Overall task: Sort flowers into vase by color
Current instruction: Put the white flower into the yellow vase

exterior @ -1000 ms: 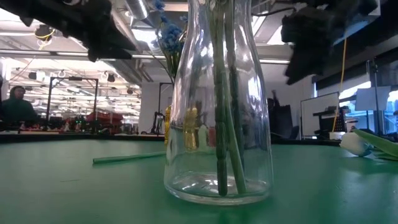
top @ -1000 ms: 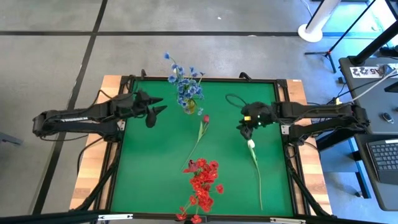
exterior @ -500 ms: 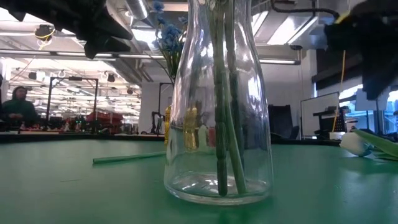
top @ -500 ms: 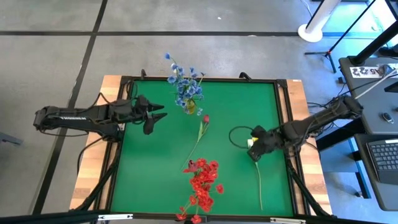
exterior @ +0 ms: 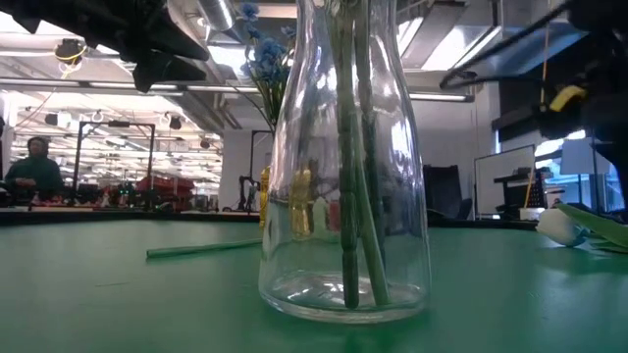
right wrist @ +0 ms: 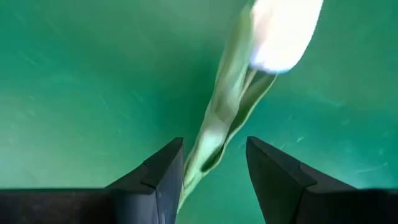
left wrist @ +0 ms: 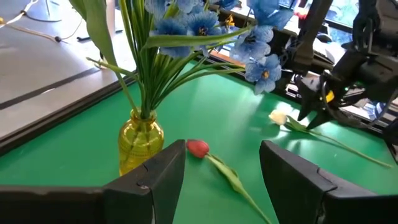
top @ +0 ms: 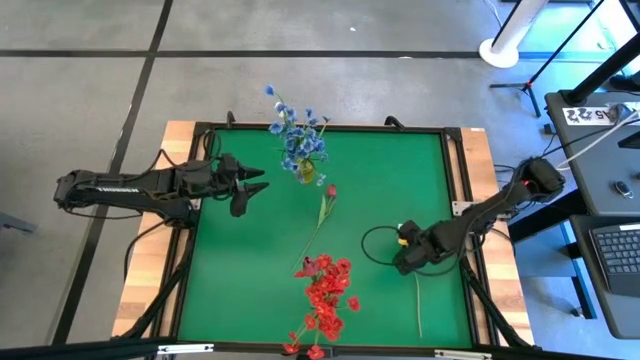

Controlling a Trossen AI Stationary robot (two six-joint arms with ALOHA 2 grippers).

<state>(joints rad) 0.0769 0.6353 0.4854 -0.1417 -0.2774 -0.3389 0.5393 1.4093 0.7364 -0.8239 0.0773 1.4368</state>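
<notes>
A white-budded flower lies on the green mat at the right, its stem running toward the near edge. My right gripper points down over it, open. Its fingers stand on either side of the leafy stem, just behind the bud. My left gripper hangs open at the far left, aimed at a yellow vase full of blue flowers. A single red bud lies mid-table. Red clusters sit near the front edge. A clear glass vase holds green stems.
A dark raised frame borders the green mat. A black cable loop lies next to my right gripper. Open mat lies at the left and between the red bud and the white flower. A person sits far off in the room.
My right gripper has swung from mid-air at the far right toward the near edge and gone down. It has tipped and rolled until it points straight down over the white flower's stem. The flowers have not moved.
</notes>
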